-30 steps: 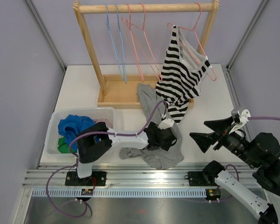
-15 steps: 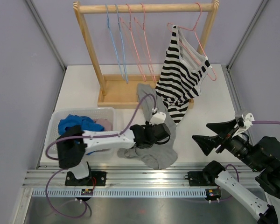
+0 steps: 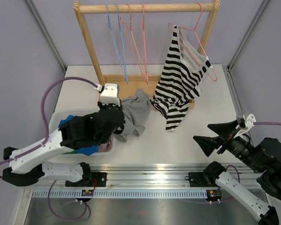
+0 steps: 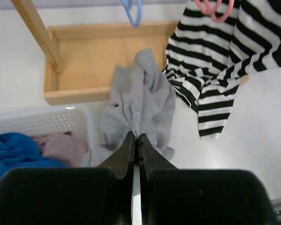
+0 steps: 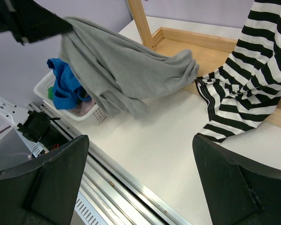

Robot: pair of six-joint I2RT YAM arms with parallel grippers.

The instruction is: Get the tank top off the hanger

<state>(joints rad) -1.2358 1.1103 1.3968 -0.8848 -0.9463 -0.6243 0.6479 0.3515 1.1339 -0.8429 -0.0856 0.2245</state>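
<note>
Lavender walls (image 3: 18, 70) enclose a white table (image 3: 210, 117) that carries a wooden rack (image 3: 145, 8) at the rear. The tank top (image 3: 182, 75), a thin knit with black and white horizontal stripes, hangs from a pink wire hanger (image 3: 214, 76) at the right end of the rail. Its lower hem sags onto the table, so it is not yet removed. The left gripper (image 4: 135, 138) is closed flat on a fold of a grey garment (image 4: 140, 103), a soft, limp jersey that drapes in vertical creases below the jaws. The raised hold places this garment at the rim of the perforated white basket (image 4: 47, 123), which contains blue cloth (image 4: 14, 150) and pink cloth (image 4: 61, 147). The likely purpose is to deposit it there. The right gripper (image 5: 140, 140) stands fully spread and empty, well apart from the tank top and aimed across the table toward it, probably in readiness for the approach.
</note>
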